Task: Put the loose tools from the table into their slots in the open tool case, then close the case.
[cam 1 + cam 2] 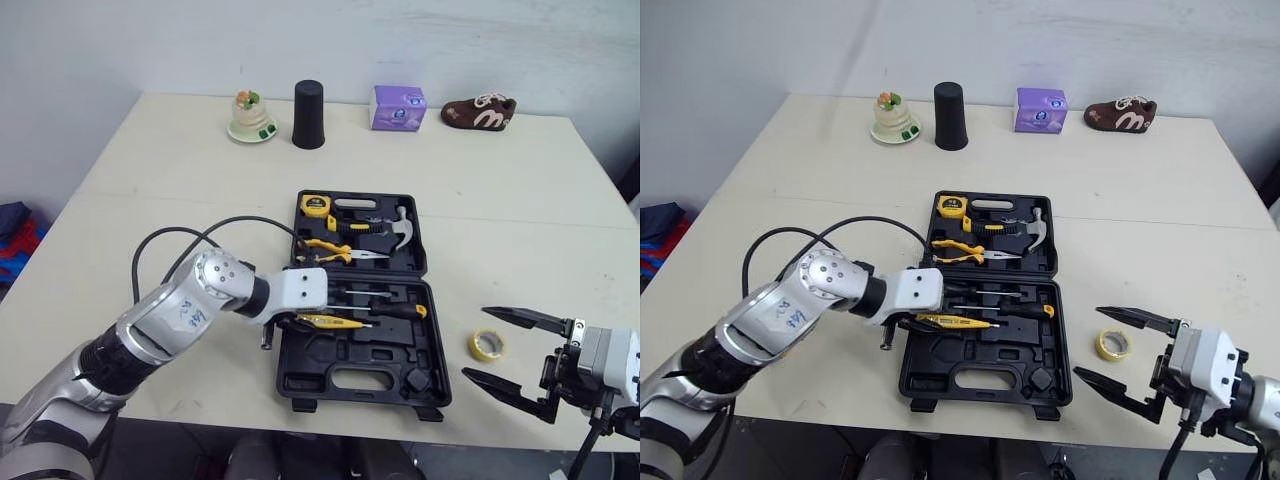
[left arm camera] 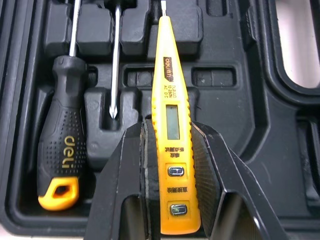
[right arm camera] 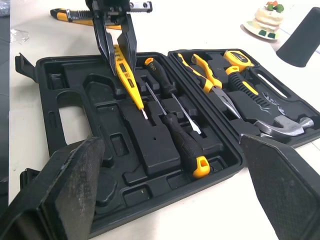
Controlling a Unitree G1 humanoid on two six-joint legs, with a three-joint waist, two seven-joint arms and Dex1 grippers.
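Yellow voltage tester pen (image 2: 172,150) is clamped at its handle end in left gripper (image 2: 170,131). It's over the front half of the open tool case (image 1: 300,395), alongside the two seated screwdrivers (image 2: 60,150). The tester slopes, tip down near the tray and handle end raised; can't tell if the tip touches.

Risks:
- Tip off its groove means it sits proud, and the lid won't shut later.
- Letting go while it's tilted could make it roll onto the screwdriver shafts.
- Fingers could foul on the moulding while pressing it home.

Right gripper (image 1: 1087,343) has its fingers wide apart and empty, just beside the yellow tape roll (image 1: 487,345) on the table right of the case. What looks like a utility knife (image 3: 62,14) lies loose outside the case.
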